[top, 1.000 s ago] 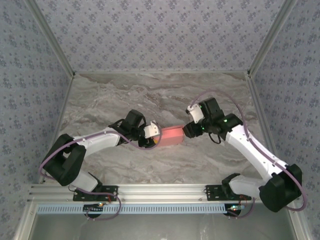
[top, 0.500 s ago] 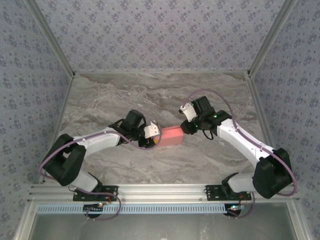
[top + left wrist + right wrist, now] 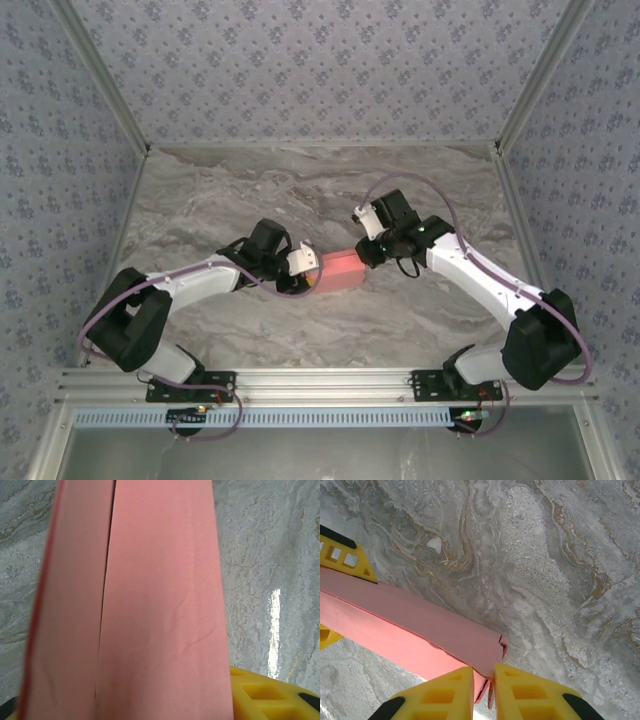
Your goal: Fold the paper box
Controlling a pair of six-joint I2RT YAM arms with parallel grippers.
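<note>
Swinging in from three o'clock, the right gripper (image 3: 367, 254) is now closing on the box's end flap; the left gripper (image 3: 313, 275) clasps its nine o'clock end, over the middle of the table (image 3: 300, 190). Its body looks formed into a sleeve; the end flaps probably remain to close.

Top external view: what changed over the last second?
The right arm swung leftward, and the right gripper narrowed its fingers at the right end of the paper box. Unchanged: the left gripper keeps its hold on the box's left end, and the box stays where it was.
</note>
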